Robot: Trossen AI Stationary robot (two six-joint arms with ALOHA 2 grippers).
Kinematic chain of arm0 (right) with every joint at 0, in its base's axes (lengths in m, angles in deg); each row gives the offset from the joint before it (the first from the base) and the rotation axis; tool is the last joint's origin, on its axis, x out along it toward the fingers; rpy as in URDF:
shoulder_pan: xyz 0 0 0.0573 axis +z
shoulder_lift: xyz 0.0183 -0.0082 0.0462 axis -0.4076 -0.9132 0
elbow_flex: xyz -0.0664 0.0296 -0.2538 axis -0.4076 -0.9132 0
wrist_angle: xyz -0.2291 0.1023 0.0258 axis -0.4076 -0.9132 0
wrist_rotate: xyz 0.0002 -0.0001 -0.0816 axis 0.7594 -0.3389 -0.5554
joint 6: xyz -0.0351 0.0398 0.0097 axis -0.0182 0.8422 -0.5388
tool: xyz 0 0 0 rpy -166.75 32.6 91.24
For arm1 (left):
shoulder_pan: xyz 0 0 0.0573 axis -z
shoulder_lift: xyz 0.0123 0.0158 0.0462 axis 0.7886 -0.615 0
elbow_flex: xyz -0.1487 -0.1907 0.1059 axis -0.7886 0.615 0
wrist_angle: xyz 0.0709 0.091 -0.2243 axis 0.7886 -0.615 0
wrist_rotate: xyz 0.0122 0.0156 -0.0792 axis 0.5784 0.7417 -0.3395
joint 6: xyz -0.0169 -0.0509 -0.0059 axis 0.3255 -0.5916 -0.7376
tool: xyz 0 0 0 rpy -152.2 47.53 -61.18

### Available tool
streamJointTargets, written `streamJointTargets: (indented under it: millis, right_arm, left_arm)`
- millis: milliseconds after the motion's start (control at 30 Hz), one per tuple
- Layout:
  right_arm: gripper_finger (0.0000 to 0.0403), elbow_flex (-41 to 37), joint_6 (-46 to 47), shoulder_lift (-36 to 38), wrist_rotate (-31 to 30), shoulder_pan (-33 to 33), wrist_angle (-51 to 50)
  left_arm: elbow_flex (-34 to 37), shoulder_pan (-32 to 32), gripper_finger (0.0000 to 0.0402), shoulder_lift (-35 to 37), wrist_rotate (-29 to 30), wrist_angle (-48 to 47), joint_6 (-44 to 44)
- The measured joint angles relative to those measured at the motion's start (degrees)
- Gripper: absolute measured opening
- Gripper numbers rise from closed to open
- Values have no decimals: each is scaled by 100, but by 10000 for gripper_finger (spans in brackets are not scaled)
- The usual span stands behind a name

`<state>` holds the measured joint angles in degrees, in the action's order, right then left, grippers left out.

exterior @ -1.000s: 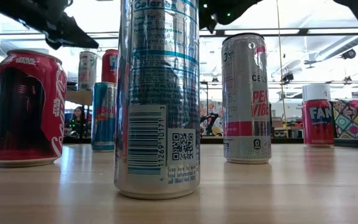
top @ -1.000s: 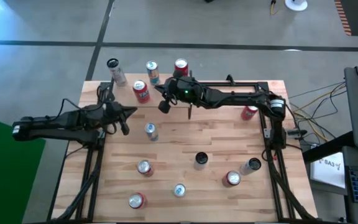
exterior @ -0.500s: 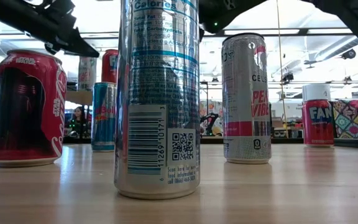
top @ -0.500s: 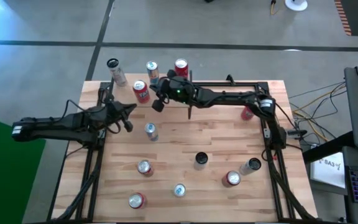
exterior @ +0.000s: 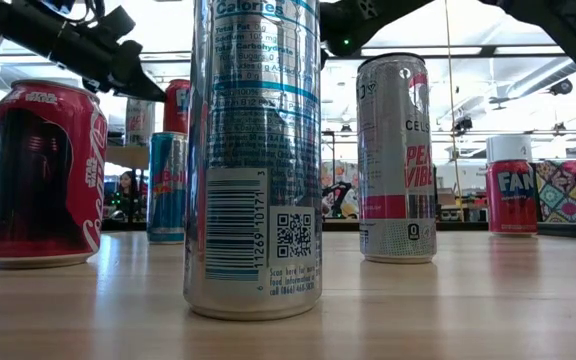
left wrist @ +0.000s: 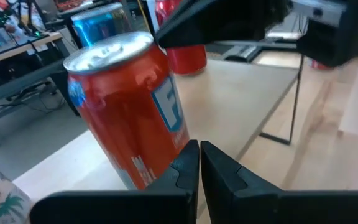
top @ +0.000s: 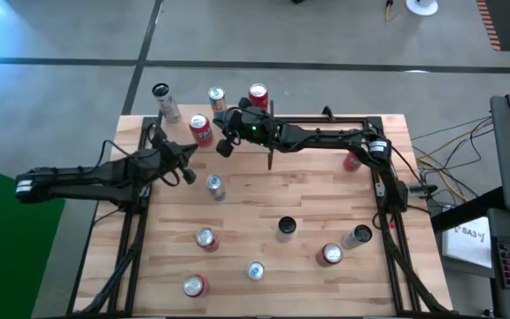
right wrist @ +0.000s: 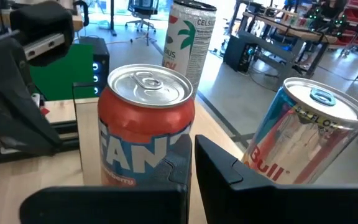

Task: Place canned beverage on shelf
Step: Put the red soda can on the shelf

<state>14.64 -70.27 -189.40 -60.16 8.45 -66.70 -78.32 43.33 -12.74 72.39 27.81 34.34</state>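
From where I stood, the right gripper (top: 222, 146) had its fingers pressed together on nothing, hovering just beside the orange Fanta can (top: 201, 130) that stood upright on the shelf (top: 184, 120) at the far left corner of the table (top: 308, 195). Through its own camera the closed fingers (right wrist: 185, 163) sat right in front of that can (right wrist: 145, 124), with a blue and silver Red Bull can (right wrist: 303, 134) next to it on the shelf and a tall white Celsius can (right wrist: 189, 37) behind.

The left gripper (top: 188, 175) was also shut and empty, on the table side of the shelf, near the same Fanta can; in its view the joined fingers (left wrist: 199, 163) nearly touched the can's side (left wrist: 128, 115), though I could not tell whether they met it.

On the shelf with the Fanta stood the Red Bull can (top: 217, 101), a red can (top: 258, 96) and the Celsius can (top: 163, 99). Away from the shelf, out on the table, a slim silver can (top: 214, 187) stood closest to it, and further cans (top: 205, 237) were scattered towards the near edge, one standing beside the right arm's base (top: 354, 160).
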Motion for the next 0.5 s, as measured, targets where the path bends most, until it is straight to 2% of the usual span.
streamJointTargets:
  millis: [333,500]
  right_arm:
    - [12,-6,-38,-13,2,-21,133]
    - [12,-41,-58,-13,6,-42,507]
  left_arm:
    - [9,-43,0,-120,-7,168,-11]
    - [9,-47,0,-304,-9,318,10]
